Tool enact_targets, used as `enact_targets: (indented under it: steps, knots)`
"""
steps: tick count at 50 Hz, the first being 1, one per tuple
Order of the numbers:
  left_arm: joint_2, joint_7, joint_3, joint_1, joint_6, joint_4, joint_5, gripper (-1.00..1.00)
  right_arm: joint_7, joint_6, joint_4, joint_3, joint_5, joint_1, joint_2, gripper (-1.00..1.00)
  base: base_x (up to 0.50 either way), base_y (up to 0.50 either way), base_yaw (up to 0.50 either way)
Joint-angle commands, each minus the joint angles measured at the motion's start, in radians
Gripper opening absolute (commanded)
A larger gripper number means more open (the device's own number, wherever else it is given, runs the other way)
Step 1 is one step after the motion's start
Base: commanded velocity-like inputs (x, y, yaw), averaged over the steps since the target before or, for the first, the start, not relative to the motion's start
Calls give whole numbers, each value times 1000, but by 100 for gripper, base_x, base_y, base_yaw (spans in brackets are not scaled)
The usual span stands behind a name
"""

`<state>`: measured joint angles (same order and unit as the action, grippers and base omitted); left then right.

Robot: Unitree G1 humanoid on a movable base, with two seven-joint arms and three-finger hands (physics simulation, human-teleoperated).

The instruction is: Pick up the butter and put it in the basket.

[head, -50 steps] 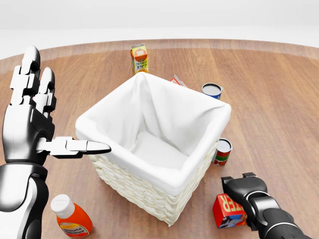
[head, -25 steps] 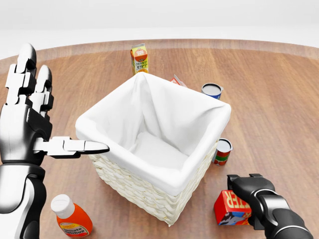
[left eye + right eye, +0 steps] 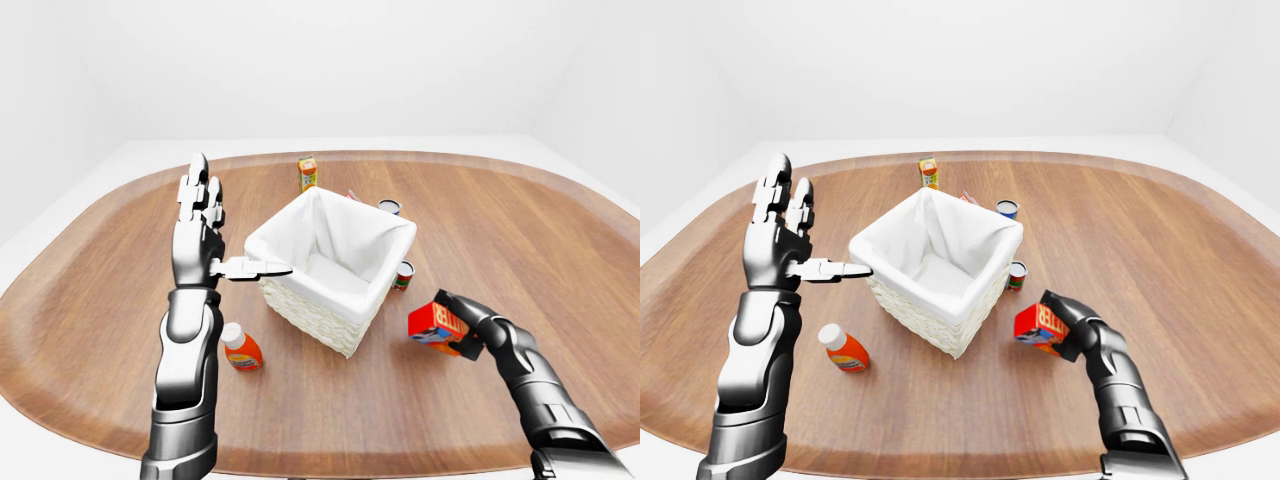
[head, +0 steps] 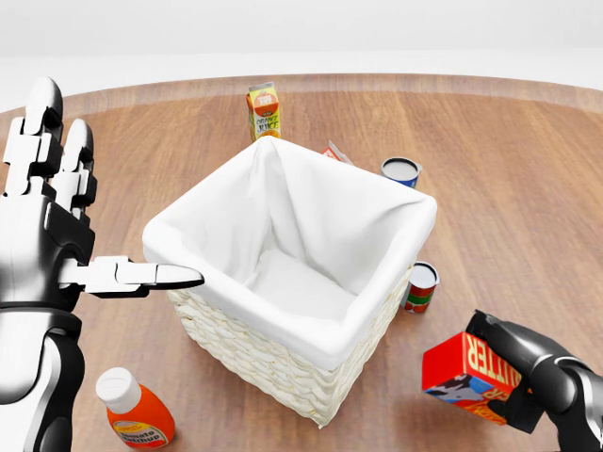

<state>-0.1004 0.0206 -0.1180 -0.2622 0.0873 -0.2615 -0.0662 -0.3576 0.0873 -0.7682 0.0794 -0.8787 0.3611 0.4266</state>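
Note:
The butter [image 4: 468, 375] is a red box with white lettering. My right hand [image 4: 516, 379] is shut on it and holds it above the table at the lower right of the head view, right of the basket. The basket [image 4: 292, 268] is white wicker with a white cloth lining and stands in the middle; its inside looks empty. My left hand [image 4: 66, 235] is open, fingers up and thumb pointing at the basket's left rim, empty. The butter also shows in the left-eye view [image 3: 437, 324].
An orange sauce bottle [image 4: 137, 411] stands at the lower left. An orange juice carton [image 4: 265, 111] stands above the basket. A blue can [image 4: 400, 171] and a red-green can [image 4: 420, 286] stand right of the basket. A small packet [image 4: 334, 153] peeks behind it.
My right hand has lifted the butter off the table and tilted it, moving slightly right. My left hand has drifted a little left.

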Motion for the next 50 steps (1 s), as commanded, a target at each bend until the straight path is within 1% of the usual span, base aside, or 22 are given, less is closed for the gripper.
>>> enact_targets:
  steps: [1,6,9,11,15,18,19,22,26,37,45,50]
  knots:
    - [-2,0,-2,1,0,-4,0,100,-20,0,52,143,186,-32,128,-100,0,0,0]
    - [-2,0,-2,1,0,-8,1,100,-39,0,53,166,235,-20,170,-100,0,0,0]
    - [-2,0,-3,-1,0,-11,0,100,-49,0,85,181,265,-11,179,-100,0,0,0]
    - [-2,-1,-3,-2,0,-12,1,100,-92,0,136,196,316,-15,171,-100,0,0,0]
    - [-4,-1,-3,-5,0,-16,0,100,-120,0,238,212,369,8,148,-100,0,0,0]
    - [-5,0,-5,-7,0,-20,-1,100,-157,0,309,208,408,30,124,-100,0,0,0]
    - [-7,0,-8,-9,0,-22,-2,100,-178,0,355,211,442,49,109,-100,0,0,0]
    - [-8,0,-8,-8,0,-21,-2,100,-191,0,413,204,472,85,97,-100,0,0,0]
    - [-7,-1,-7,-9,0,-19,-3,100,-207,0,468,186,489,137,85,-100,0,0,0]
    - [-5,0,-2,-7,0,-21,-1,100,-199,0,527,141,509,287,63,-100,0,0,0]
    - [-5,1,-5,-6,0,-23,-2,100,-217,0,598,125,531,355,48,-100,0,0,0]
    - [-4,1,-4,-2,0,-26,-2,100,-222,0,612,106,532,382,27,-100,0,0,0]
